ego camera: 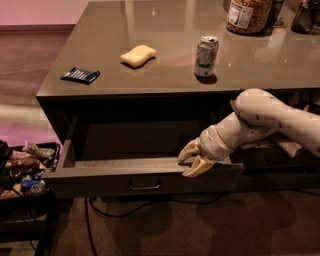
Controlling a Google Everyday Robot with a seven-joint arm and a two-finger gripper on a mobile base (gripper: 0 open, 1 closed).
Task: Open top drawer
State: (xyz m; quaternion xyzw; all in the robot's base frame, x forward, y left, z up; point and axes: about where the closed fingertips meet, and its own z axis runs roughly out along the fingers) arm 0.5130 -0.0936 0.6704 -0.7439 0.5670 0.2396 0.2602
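Note:
The top drawer [100, 182] is a wide dark grey-olive drawer under the desk top. It stands pulled well out, with a small loop handle [145, 185] at the centre of its front. Its inside is dark and I cannot make out any contents. My gripper [192, 161] reaches in from the right and sits on the top edge of the drawer front, right of the handle. One pale finger [187, 149] is inside the drawer and the other lies over the front edge, so they clasp the front panel.
On the desk top [165, 60] lie a blue packet [80, 75], a yellow sponge [138, 55] and an upright soda can [206, 56], with a jar [247, 15] at the back. A black bin of snacks [22, 172] stands at the left beside the drawer. Cables run along the floor.

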